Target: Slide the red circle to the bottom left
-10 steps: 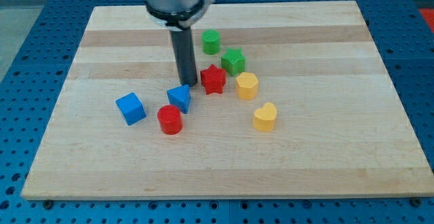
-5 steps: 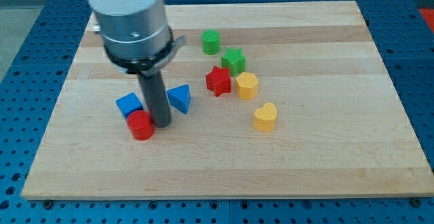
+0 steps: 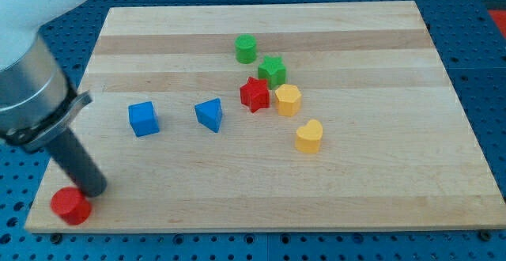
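Observation:
The red circle [image 3: 70,206] lies at the board's bottom left corner, close to the edges. My tip [image 3: 94,191] stands just to its upper right, touching or nearly touching it. The rod slants up toward the view's left edge. The blue cube [image 3: 143,119] and blue triangle [image 3: 209,114] lie well above and to the right of the tip.
A red star [image 3: 254,94], green star [image 3: 272,70], green cylinder [image 3: 246,49], yellow hexagon [image 3: 288,100] and yellow heart [image 3: 309,135] cluster right of the middle of the wooden board [image 3: 379,182]. A blue pegboard surrounds the board.
My tip has moved from the middle down to the bottom left, pushing the red circle with it to the corner. The blue cube has shifted slightly up and left.

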